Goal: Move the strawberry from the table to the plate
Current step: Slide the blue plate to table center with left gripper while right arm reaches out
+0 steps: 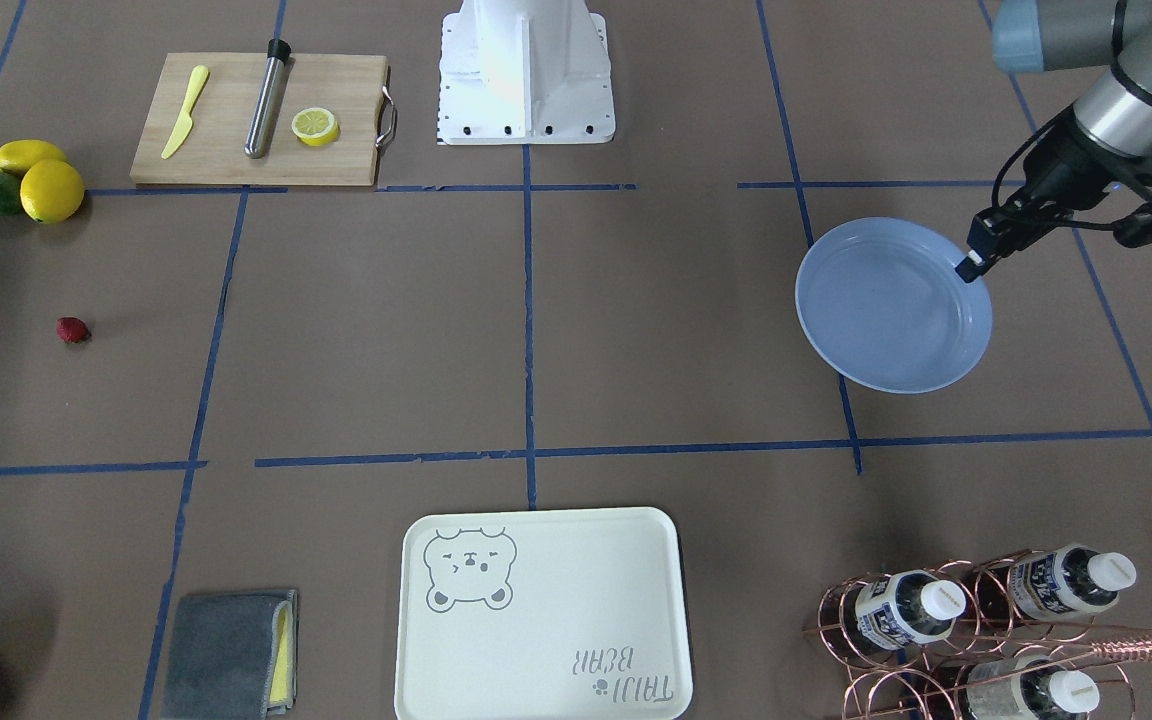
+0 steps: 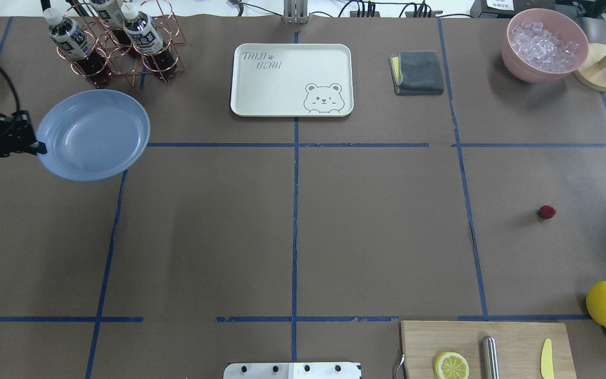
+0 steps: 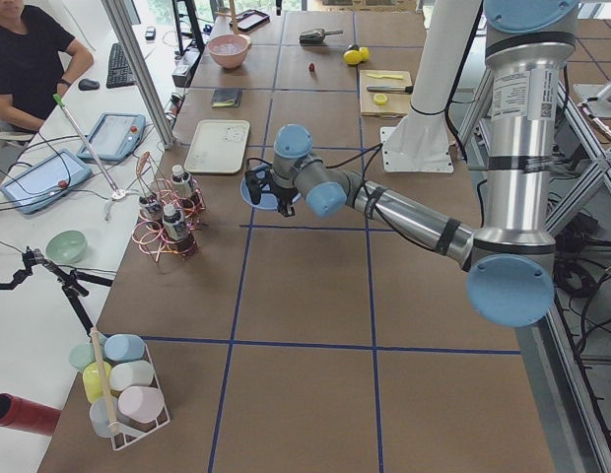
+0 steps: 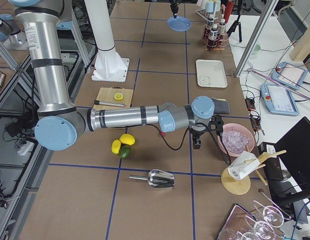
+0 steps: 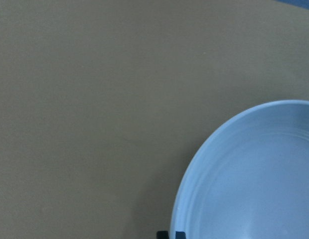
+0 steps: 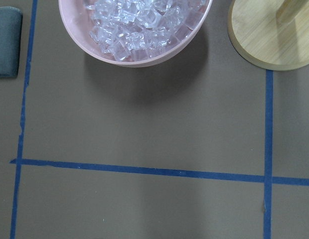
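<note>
The small dark-red strawberry (image 1: 73,330) (image 2: 546,211) lies alone on the brown paper table (image 2: 292,231), on my right side. Far from it, on my left side, the light-blue plate (image 1: 891,305) (image 2: 92,134) (image 5: 254,174) is empty. My left gripper (image 1: 971,262) (image 2: 37,149) is shut on the plate's rim; its fingertips (image 5: 170,234) show at the bottom edge of the left wrist view. My right gripper (image 4: 197,142) hangs over the table beside the pink bowl, well away from the strawberry. It is open.
A wooden cutting board (image 1: 256,120) carries a lemon half, a yellow knife and a metal cylinder. Lemons and a lime (image 1: 31,180) sit near it. The bear tray (image 2: 292,79), grey cloth (image 2: 417,72), bottle rack (image 2: 113,42) and pink ice bowl (image 2: 545,45) line the far side.
</note>
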Available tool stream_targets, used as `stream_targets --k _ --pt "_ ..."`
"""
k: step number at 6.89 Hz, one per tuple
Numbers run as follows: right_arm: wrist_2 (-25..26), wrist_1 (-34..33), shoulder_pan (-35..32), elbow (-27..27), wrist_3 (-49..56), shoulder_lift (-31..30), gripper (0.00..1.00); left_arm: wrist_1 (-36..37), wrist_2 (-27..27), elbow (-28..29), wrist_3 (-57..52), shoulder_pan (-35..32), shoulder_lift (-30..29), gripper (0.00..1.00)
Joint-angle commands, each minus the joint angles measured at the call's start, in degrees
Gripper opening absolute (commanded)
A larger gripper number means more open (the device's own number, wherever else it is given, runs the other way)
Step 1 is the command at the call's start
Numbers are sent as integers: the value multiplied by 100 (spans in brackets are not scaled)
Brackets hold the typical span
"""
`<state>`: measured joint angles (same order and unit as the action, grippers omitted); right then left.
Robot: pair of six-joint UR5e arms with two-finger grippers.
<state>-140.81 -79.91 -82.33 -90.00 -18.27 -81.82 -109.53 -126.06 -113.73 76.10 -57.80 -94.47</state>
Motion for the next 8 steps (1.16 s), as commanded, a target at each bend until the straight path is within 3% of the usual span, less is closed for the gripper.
stream_targets --k 1,3,4,6,8 --pt "481 254 618 -490 -1137 -44 100 344 668 8 1654 1211 -955 0" --pt "634 1708 998 -509 -2282 -506 100 362 1328 297 2880 2269 -1641 0" --pt "773 1959 1234 -527 -2608 -588 100 362 1678 751 3206 2664 -2114 0" --pt "1132 1953 1918 -990 -3380 -598 100 344 2225 1010 3315 3185 -2312 0" --pt "1276 1909 2159 -1107 -3534 -607 100 309 2253 1211 3298 3388 -2513 0"
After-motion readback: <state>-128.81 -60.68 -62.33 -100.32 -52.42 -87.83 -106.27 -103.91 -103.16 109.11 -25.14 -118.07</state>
